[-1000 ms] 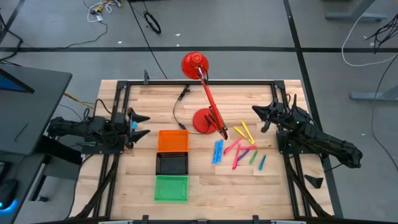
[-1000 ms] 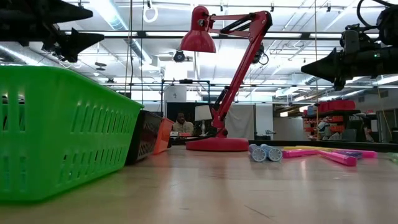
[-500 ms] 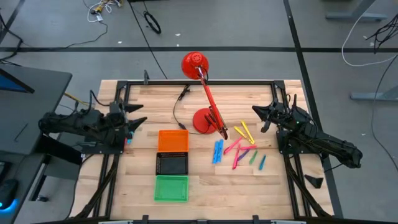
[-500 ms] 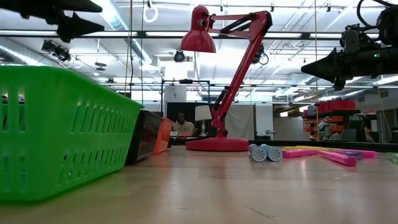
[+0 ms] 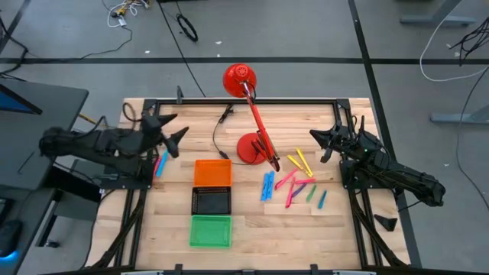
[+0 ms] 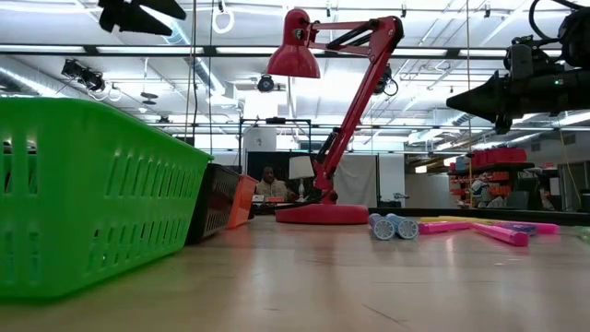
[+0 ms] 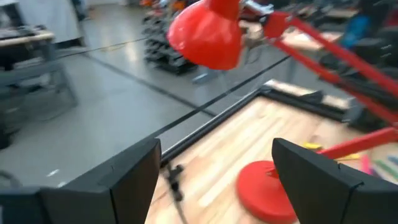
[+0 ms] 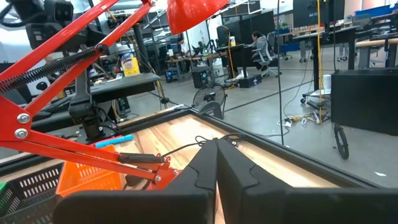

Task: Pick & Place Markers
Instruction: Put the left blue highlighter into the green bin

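Note:
Most markers (image 5: 294, 183) lie loose on the table right of the lamp base: blue, pink, yellow and green sticks, also seen in the low view as markers (image 6: 442, 226). A pink and a blue marker (image 5: 159, 163) lie near the table's left edge, beside the left arm. My left gripper (image 5: 173, 128) hangs open and high over the table's far left part, empty (image 7: 217, 180). It shows at the top of the low view (image 6: 138, 13). My right gripper (image 5: 322, 142) is shut and empty (image 8: 217, 168), raised at the table's right side, beyond the marker pile.
An orange tray (image 5: 212, 173), a black tray (image 5: 211, 201) and a green tray (image 5: 210, 231) stand in a row from mid-table to the near edge. The red lamp's base (image 5: 252, 147) and slanted arm (image 5: 258, 126) stand between the trays and the markers. A black cord (image 5: 218, 134) lies by the base.
My left gripper has risen and swung toward the table's far edge, staying open. As it left, the pink and blue markers near the left edge came into view beside the arm. The right arm has kept still.

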